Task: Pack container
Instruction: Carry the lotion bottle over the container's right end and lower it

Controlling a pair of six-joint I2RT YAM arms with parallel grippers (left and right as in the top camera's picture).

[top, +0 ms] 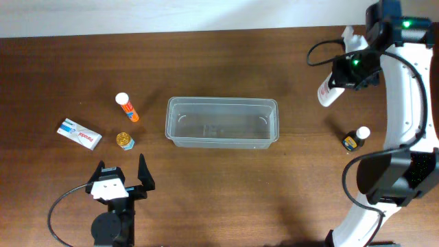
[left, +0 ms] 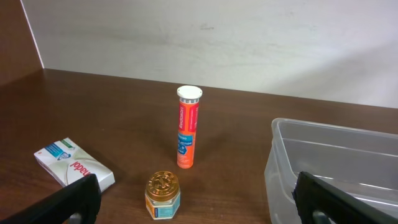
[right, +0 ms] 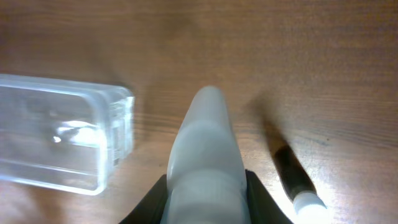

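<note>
The clear plastic container (top: 222, 122) sits empty at the table's middle; it also shows in the left wrist view (left: 336, 168) and the right wrist view (right: 59, 134). My right gripper (top: 350, 68) is shut on a white tube (top: 329, 92), held above the table to the container's right; the tube (right: 206, 155) fills the right wrist view between the fingers. My left gripper (top: 118, 180) is open and empty near the front left. In front of it stand a small gold-lidded jar (left: 163, 195) and an upright orange tube (left: 187, 127).
A white box (top: 80, 133) lies at the left, also in the left wrist view (left: 71, 165). A small dark bottle with a white cap (top: 355, 138) lies right of the container, also in the right wrist view (right: 295, 180). The jar (top: 125, 140) and orange tube (top: 127, 107) stand left of the container.
</note>
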